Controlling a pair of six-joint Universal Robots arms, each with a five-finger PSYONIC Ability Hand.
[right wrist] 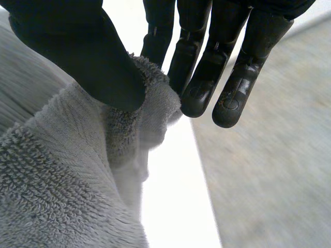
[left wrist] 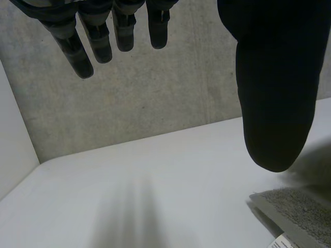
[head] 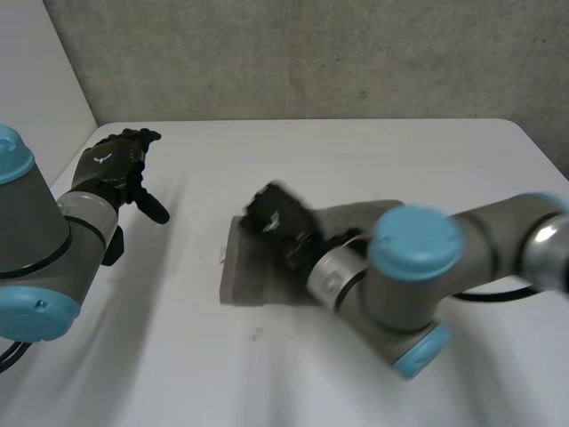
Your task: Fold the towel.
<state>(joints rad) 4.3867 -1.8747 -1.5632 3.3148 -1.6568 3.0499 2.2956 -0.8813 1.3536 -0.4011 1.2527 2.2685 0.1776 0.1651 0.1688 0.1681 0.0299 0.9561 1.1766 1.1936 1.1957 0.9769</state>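
Evidently one grey towel (head: 258, 280), soft, light, floppy, best taken by its edge: right hand (head: 274, 215) pinching a bunched edge, left hand (head: 116, 166) spread, empty.

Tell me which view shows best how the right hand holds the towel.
The right wrist view: the right hand pinches a fold of the grey towel between thumb and fingers. The head view shows the hand over the towel; the left wrist view, a towel corner.
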